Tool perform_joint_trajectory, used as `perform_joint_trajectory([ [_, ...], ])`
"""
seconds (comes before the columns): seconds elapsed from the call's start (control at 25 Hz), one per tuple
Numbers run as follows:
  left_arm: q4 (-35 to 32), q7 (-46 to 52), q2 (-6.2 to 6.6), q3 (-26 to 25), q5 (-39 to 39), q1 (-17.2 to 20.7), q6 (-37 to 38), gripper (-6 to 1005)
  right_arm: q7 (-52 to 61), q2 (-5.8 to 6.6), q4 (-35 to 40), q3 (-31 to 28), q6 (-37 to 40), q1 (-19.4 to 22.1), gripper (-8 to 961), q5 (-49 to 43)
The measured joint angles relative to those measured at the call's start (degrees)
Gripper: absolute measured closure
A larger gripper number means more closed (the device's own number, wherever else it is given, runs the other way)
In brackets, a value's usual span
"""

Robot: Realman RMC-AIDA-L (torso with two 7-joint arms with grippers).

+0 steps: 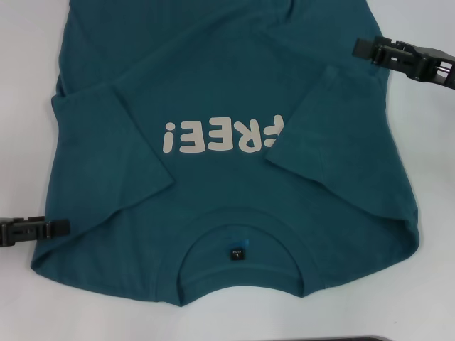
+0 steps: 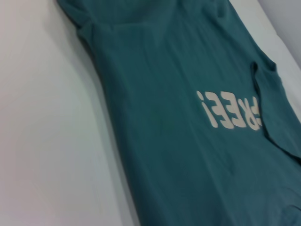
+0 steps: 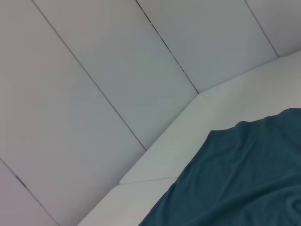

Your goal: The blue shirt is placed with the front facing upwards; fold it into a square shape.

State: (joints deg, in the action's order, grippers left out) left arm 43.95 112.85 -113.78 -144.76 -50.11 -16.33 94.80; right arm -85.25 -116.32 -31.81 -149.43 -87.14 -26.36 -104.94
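The blue shirt [image 1: 234, 92] lies flat on the white table [image 1: 21, 106], front up, collar and black label [image 1: 237, 253] toward me. The cream "FREE!" lettering [image 1: 213, 135] reads upside down. Both sleeves are folded inward onto the body; the right one [image 1: 334, 121] covers the start of the lettering. The shirt also shows in the left wrist view [image 2: 178, 117] and the right wrist view [image 3: 244, 183]. My left gripper [image 1: 60, 227] hovers at the shirt's near left edge. My right gripper [image 1: 362, 48] hovers at the shirt's far right edge. Neither holds cloth.
White table surrounds the shirt on the left and right [image 1: 434, 142]. A dark object's edge [image 1: 370, 338] shows at the near side. The right wrist view shows a pale panelled wall [image 3: 94, 70] beyond the table's edge.
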Motion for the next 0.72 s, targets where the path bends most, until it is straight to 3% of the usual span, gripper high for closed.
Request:
perform_joint_trajectory([
  [0.72,0.17,1.07,1.54,-0.34,2.92,-0.14,4.92,140,0.0,-0.04,-0.1,0.02,0.22,-0.59,8,0.0],
])
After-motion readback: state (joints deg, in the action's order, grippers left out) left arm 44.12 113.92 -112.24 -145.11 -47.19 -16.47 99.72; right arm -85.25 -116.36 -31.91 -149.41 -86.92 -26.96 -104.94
